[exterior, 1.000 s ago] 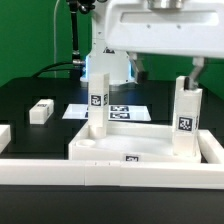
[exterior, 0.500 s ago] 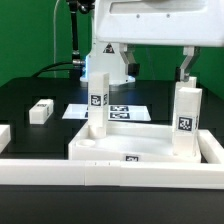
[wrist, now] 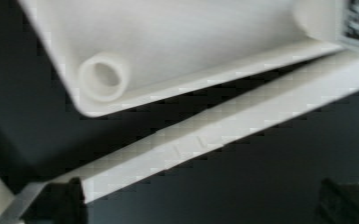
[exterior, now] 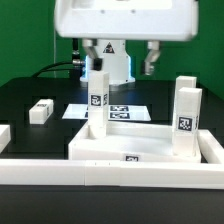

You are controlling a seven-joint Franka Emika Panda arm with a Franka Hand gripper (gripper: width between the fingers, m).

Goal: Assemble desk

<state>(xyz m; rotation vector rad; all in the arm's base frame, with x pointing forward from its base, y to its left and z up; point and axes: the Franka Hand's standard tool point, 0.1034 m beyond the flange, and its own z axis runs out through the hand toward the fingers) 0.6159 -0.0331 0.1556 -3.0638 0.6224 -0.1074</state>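
Observation:
The desk's white top (exterior: pixel 140 146) lies flat on the black table, with three white legs standing upright in it. One leg (exterior: pixel 97 102) is at the exterior view's left, the other (exterior: pixel 186 118) two at its right. A fourth leg (exterior: pixel 41 110) lies loose on the table further left. My gripper (exterior: pixel 122 57) hangs open and empty above the front of the top, between the upright legs and touching none. In the wrist view the gripper (wrist: pixel 197 205) is over a corner of the top (wrist: pixel 176 40) with a round socket (wrist: pixel 105 75).
Low white border bars run along the front (exterior: pixel 110 172) and the exterior view's right (exterior: pixel 213 150); one shows in the wrist view (wrist: pixel 211 130). The marker board (exterior: pixel 122 110) lies behind the top. The robot base (exterior: pixel 115 65) stands at the back.
The open gripper has moved away from the top of a right upright leg, going toward the exterior view's left. That leg stays standing in the top.

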